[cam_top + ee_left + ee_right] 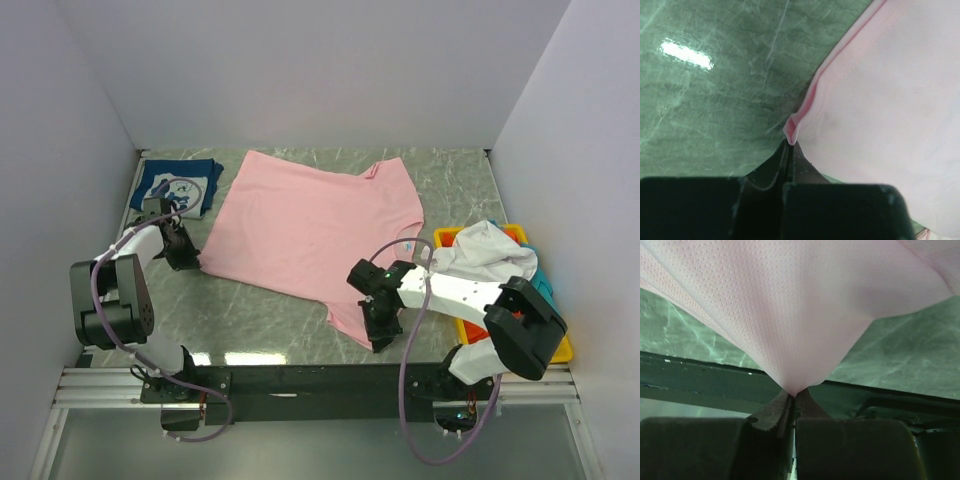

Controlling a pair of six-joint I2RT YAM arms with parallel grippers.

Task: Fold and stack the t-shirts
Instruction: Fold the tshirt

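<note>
A large light-pink t-shirt [310,225] lies spread flat on the green marble table [260,310]. My left gripper [190,258] is shut on its near left corner; in the left wrist view the hem corner [791,131] is pinched at my fingertips [790,145]. My right gripper [378,338] is shut on the shirt's near right corner, and the cloth [800,315] rises taut from the fingertips [796,394]. A folded navy t-shirt [178,186] with white print lies at the far left. A white t-shirt [485,252] is heaped on the tray, with teal cloth [545,285] beside it.
A shallow yellow tray [560,345] sits at the right edge of the table, holding the crumpled shirts. A black rail [300,380] runs along the near edge by the arm bases. White walls close in the table on three sides.
</note>
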